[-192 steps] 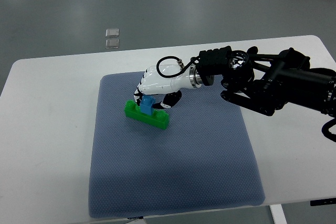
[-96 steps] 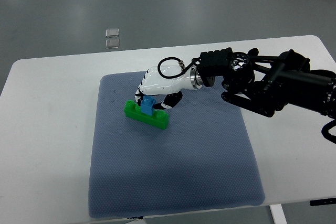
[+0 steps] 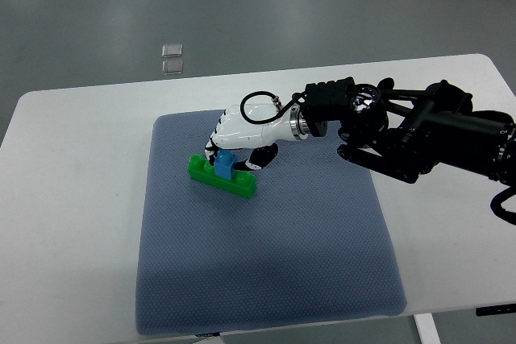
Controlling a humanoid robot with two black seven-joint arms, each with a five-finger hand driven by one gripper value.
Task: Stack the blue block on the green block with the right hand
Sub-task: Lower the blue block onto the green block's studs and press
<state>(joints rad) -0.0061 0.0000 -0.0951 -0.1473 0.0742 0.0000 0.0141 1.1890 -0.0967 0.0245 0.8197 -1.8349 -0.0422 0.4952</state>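
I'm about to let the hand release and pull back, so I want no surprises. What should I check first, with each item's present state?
1. Small blue plastic block sits on top of the long green plastic brick: ok.
2. Blue block fully pressed onto the studs: cannot tell; the view is too steep and the block too small.
3. Green brick lies flat on the blue-grey textured mat, well inside its edges: ok.
4. Right hand is directly over the blue block, its fingers at the block: ok; the actual grip cannot be told.
5. Retreat path back toward the right across the white table: ok, nothing lies there.
6. Left arm out of the way: ok, not in view.
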